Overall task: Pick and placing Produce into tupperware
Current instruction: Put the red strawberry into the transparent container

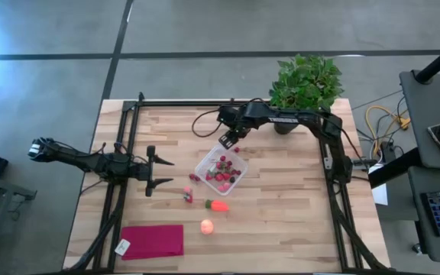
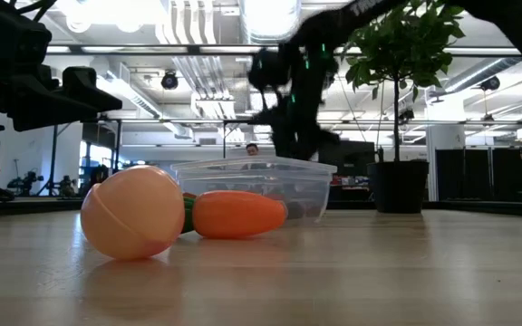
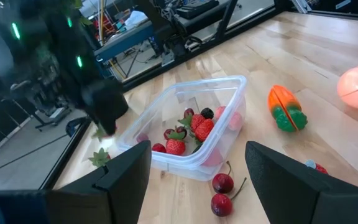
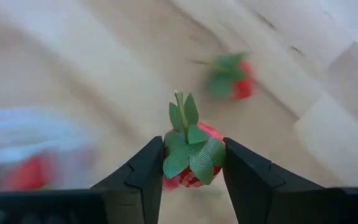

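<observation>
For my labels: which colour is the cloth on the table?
The cloth is magenta-red, plain; the high view shows it best.

red strawberry (image 4: 191, 158) with green leaves; magenta cloth (image 1: 153, 241)

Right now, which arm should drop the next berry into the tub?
Right. The right gripper is shut on a strawberry beside the clear container. The left gripper is open and empty, off to the container's side.

Open-plan lab — ceiling ducts (image 2: 198, 63), workstations.
</observation>
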